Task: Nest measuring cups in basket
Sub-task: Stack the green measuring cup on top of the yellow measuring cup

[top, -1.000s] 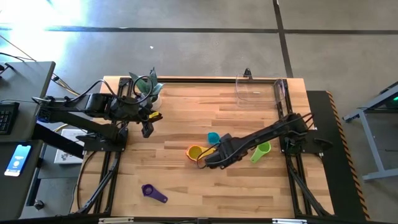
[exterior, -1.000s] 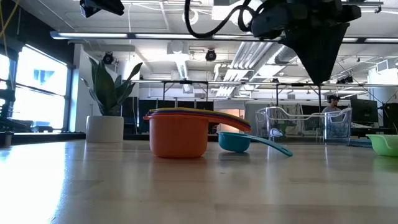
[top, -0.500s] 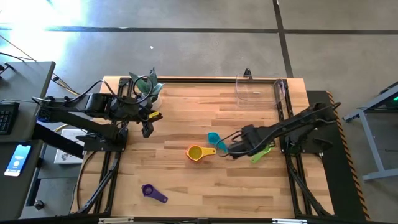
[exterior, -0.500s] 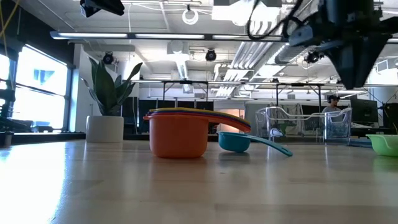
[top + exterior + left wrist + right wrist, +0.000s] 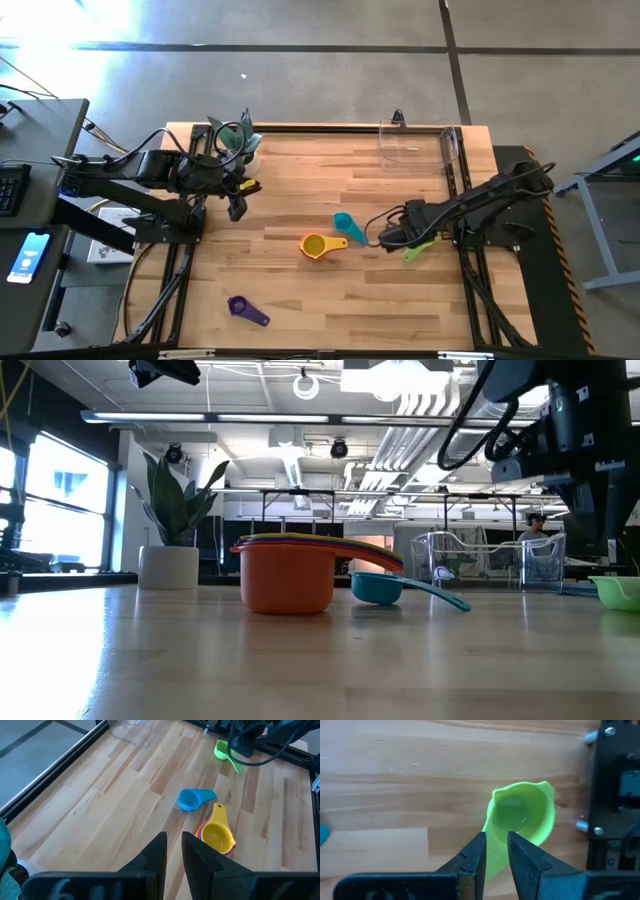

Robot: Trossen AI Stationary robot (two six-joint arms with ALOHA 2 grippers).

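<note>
A nested stack of cups, yellow on top of orange point(image 5: 315, 245) point(image 5: 288, 575) point(image 5: 217, 836), stands mid-table. A teal cup point(image 5: 344, 222) point(image 5: 378, 588) point(image 5: 190, 800) lies beside it. The green cup point(image 5: 418, 247) point(image 5: 520, 817) point(image 5: 620, 592) sits upright near the right edge, and a purple cup point(image 5: 245, 309) lies near the front. The clear basket point(image 5: 418, 143) point(image 5: 490, 560) stands at the far right. My right gripper point(image 5: 392, 238) point(image 5: 496, 855) hovers slightly open over the green cup's handle point(image 5: 492, 862). My left gripper point(image 5: 237, 208) point(image 5: 174, 850) waits slightly open at the far left.
A potted plant point(image 5: 235, 138) point(image 5: 172, 530) stands at the far left corner beside my left arm. Bare wood stretches between the cup stack and the basket. The right arm's frame point(image 5: 615, 795) lies just beyond the green cup.
My right gripper has left the spot over the orange and yellow stack and travelled toward the table's right edge, ending above the green cup. The stack and the other cups have stayed where they were.
</note>
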